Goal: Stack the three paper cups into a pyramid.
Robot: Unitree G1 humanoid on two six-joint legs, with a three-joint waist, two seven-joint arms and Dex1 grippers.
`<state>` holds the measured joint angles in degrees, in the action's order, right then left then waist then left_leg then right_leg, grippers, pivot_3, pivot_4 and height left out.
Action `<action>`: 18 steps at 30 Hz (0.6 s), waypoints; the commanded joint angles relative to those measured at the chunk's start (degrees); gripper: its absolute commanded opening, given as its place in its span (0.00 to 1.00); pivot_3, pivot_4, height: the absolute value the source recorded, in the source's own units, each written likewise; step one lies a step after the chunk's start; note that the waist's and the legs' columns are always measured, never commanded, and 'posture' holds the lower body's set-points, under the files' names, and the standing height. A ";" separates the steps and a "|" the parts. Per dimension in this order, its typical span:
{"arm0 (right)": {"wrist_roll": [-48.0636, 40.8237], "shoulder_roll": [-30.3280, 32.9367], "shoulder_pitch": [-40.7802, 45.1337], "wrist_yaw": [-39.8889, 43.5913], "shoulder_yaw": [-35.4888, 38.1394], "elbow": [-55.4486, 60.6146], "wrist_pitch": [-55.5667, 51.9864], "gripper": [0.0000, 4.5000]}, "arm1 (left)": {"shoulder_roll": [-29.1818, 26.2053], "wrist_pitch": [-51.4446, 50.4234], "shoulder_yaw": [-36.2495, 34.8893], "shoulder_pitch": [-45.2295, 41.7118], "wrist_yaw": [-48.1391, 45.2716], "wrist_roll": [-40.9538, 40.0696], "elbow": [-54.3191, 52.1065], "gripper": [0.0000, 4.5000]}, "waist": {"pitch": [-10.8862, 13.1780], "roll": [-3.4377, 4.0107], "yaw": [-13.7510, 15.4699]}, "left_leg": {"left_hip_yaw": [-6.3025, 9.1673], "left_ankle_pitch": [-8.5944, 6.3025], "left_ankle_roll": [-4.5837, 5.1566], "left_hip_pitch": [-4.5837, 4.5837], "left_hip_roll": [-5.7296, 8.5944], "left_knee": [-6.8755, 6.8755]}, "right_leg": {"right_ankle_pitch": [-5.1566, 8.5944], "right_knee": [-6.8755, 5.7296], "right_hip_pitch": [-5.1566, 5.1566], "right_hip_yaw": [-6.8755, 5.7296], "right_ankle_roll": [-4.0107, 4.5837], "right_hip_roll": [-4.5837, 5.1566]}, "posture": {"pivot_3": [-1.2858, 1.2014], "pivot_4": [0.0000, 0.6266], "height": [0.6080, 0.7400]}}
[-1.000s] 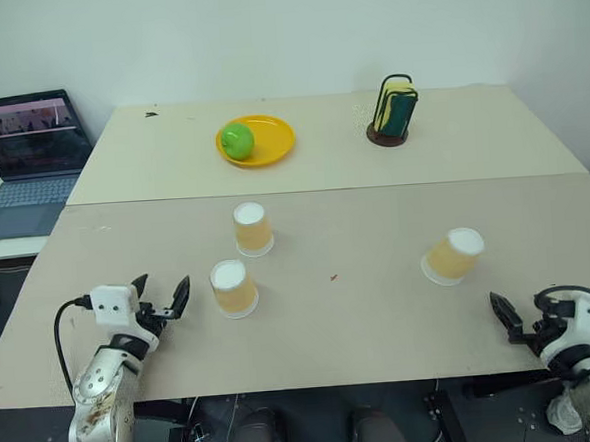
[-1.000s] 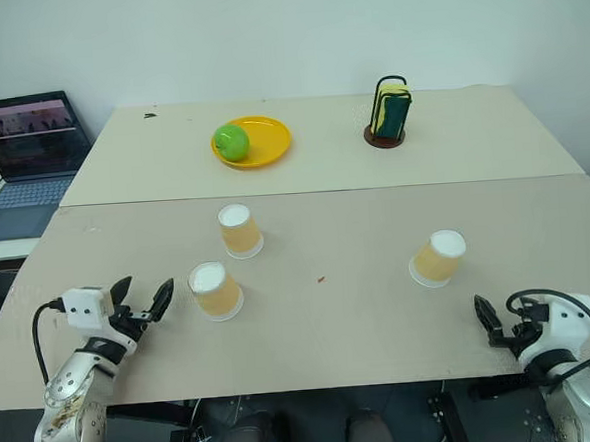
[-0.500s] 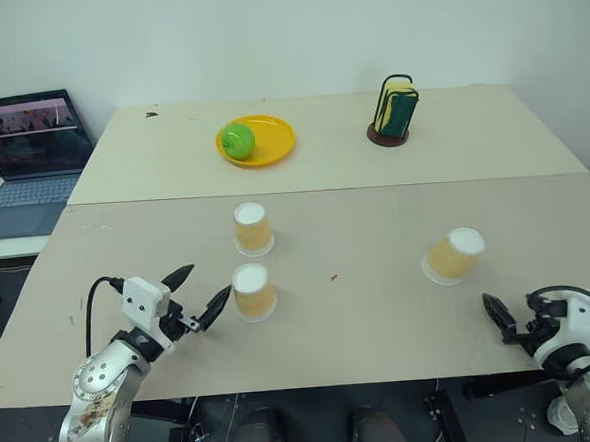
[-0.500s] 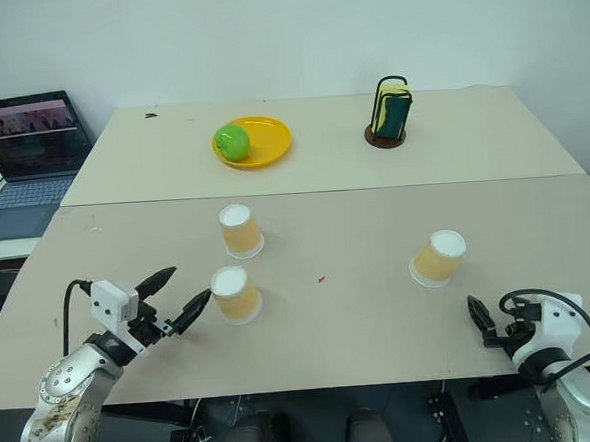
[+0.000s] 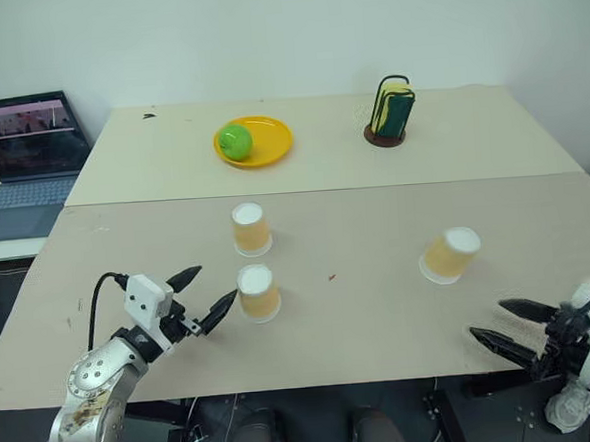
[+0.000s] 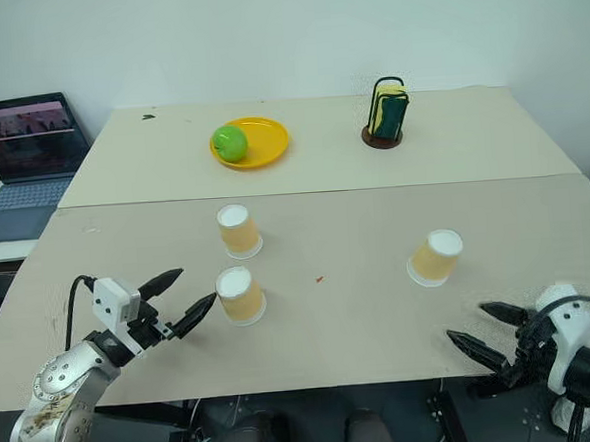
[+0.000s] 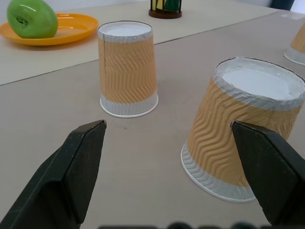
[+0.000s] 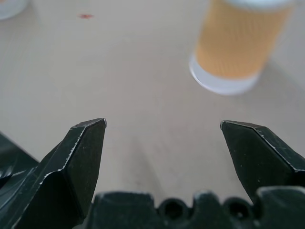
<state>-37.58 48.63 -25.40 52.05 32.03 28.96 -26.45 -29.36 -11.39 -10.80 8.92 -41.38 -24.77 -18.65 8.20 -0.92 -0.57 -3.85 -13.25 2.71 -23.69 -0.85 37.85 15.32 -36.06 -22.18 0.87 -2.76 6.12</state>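
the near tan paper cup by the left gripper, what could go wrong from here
The upside-down tan paper cup stands just off one fingertip of the open left gripper; a slightly off approach could probably push or tip the light cup rather than bracket it.

The second tan cup stands close behind, so a shove might knock it too.

The third tan cup sits far away, near the open right gripper.

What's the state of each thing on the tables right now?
Near left cup: upside down, standing, unstacked.
Far left cup: upside down, standing, unstacked.
Right cup: upside down, alone.
Left gripper: open, next to the near left cup, holding nothing.
Right gripper: open, empty.
Apple: on the yellow plate.
Laptop: open, screen on.
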 commanded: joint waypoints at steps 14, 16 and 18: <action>-5.43 -0.26 7.42 -3.76 -3.72 9.65 -5.50 1.00 | -5.56 -5.52 3.09 0.34 -6.78 -4.86 -8.96 0.99 | 0.12 -0.28 1.68 | 0.04 -0.04 0.07 -0.15 0.07 0.01 | 0.02 0.08 -0.02 -0.12 -0.01 0.09 | 0.52 0.24 0.96; -5.92 -0.90 7.28 -3.97 -3.29 9.96 -5.46 1.00 | -4.83 -5.11 4.18 -1.69 -6.07 -3.85 -7.71 0.99 | 0.12 -0.28 1.56 | 0.04 -0.04 0.07 -0.15 0.07 0.04 | 0.01 0.07 -0.01 -0.14 -0.02 0.03 | 0.52 0.24 0.96; -6.23 -1.40 7.30 -4.18 -2.96 10.17 -5.50 1.00 | -3.94 -5.20 5.42 -3.91 -5.40 -3.32 -6.59 0.99 | 0.12 -0.28 1.42 | 0.02 -0.04 0.07 -0.15 0.07 0.04 | 0.01 0.06 -0.02 -0.12 -0.03 0.00 | 0.52 0.24 0.96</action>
<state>-43.07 47.44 -18.37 48.18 27.52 38.13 -32.76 -33.71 -17.08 -6.11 6.11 -47.49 -28.76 -25.07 8.32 -1.20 0.85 -3.82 -13.29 2.79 -23.84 -0.77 37.90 15.32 -36.02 -22.20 0.75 -2.79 6.09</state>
